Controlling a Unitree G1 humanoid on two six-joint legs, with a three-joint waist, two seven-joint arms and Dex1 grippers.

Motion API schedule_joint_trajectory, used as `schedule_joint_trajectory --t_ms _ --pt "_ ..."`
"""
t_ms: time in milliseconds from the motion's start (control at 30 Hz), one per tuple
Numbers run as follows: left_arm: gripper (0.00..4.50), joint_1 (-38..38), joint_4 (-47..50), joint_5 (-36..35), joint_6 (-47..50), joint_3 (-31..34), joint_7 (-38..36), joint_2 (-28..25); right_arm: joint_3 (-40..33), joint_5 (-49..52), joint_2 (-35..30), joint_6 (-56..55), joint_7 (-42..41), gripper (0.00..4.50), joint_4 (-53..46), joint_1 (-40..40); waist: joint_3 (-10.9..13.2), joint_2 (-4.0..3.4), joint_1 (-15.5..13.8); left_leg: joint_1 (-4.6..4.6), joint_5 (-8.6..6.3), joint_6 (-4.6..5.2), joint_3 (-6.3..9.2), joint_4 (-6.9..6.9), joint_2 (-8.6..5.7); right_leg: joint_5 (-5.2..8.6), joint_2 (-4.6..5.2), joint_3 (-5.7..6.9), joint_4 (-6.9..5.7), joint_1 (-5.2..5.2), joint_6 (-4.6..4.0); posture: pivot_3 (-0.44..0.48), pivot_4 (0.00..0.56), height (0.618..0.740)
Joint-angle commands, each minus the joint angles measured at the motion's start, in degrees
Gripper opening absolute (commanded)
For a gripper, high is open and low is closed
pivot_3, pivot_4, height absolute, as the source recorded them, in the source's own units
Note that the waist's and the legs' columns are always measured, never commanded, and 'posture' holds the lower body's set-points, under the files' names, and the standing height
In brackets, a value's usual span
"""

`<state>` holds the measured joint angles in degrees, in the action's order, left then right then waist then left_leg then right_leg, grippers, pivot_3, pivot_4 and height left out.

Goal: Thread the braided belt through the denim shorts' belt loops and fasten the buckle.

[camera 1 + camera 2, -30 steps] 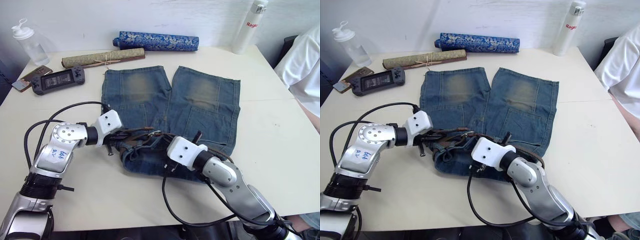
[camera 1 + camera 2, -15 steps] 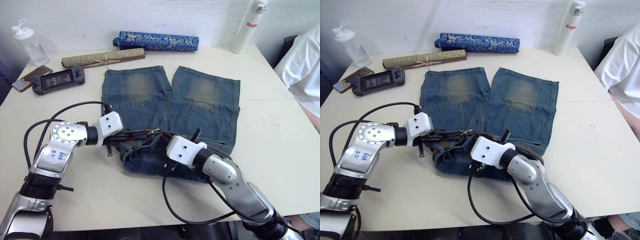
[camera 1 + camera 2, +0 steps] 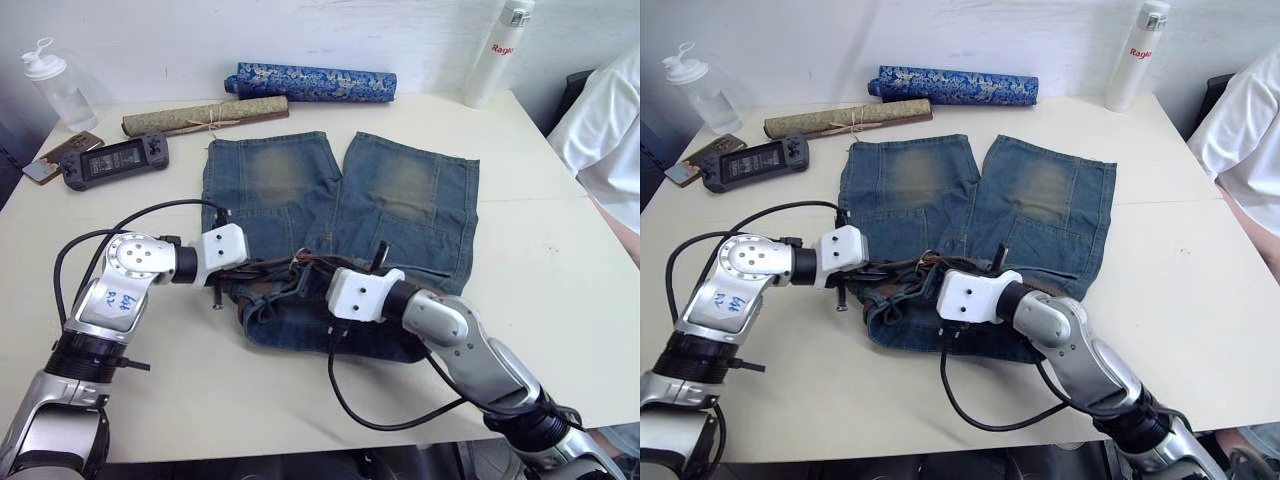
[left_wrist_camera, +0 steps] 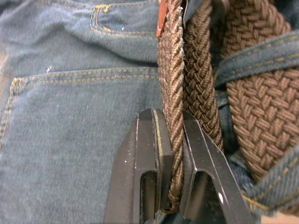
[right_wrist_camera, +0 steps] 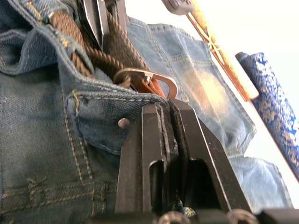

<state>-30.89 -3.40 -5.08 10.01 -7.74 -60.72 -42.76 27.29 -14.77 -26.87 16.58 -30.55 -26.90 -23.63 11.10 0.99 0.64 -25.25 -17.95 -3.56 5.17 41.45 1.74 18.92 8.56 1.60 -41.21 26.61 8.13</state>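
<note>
Fingers [image 4: 149,140] of left gripper [image 4: 172,140] around braided belt [image 4: 170,93]

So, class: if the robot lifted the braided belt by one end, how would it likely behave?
The braided belt would probably hang limp, since its woven strap already bends and doubles over at the waistband of the denim shorts. The coarse weave likely resists slipping between the left gripper fingers pinching it. The metal buckle may make that end swing.

The blue denim shorts [image 3: 340,215] lie flat; the brown braided belt [image 4: 196,79] bunches at their waistband, silver buckle [image 5: 147,80] there.
</note>
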Motion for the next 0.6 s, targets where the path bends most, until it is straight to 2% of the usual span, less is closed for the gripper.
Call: schedule_joint_trajectory --t_ms 33,333,467,600 --pt "0.0 -0.8 -0.6 -1.3 -1.1 0.8 0.6 1.9 -0.3 0.1 1.8 -2.9 -0.6 0.1 -0.9 -1.3 0.0 0.0 0.0 -0.01 0.0 0.0 0.0 0.01 0.0 0.0 0.0 0.0 -0.02 0.0 0.0 0.0 0.15 0.645" --pt "0.0 -4.3 -5.2 -1.5 -4.9 0.5 1.9 8.4 -0.9 0.6 3.0 -3.2 -2.8 0.1 -0.3 -0.4 0.0 0.0 -0.1 -0.04 0.0 0.0 0.0 0.13 0.0 0.0 0.0 -0.01 -0.1 0.01 0.0 0.0 0.15 0.645" --pt "0.0 -5.7 -6.8 -0.7 -5.5 -1.9 2.3 12.7 -1.4 1.8 1.8 2.9 -6.0 0.1 -2.7 2.4 0.0 0.0 -0.4 -0.06 0.0 0.0 0.0 0.22 0.0 0.0 0.0 -0.02 -0.13 0.01 0.0 0.0 0.15 0.645" --pt "0.0 -5.3 -7.2 1.0 -6.7 -4.3 1.7 14.9 -3.3 2.6 1.5 10.3 -7.4 0.1 -6.5 4.8 0.0 0.01 -0.6 -0.14 -0.02 -0.02 0.0 0.42 -0.01 0.0 0.01 -0.02 -0.17 0.01 0.0 0.0 0.15 0.645"
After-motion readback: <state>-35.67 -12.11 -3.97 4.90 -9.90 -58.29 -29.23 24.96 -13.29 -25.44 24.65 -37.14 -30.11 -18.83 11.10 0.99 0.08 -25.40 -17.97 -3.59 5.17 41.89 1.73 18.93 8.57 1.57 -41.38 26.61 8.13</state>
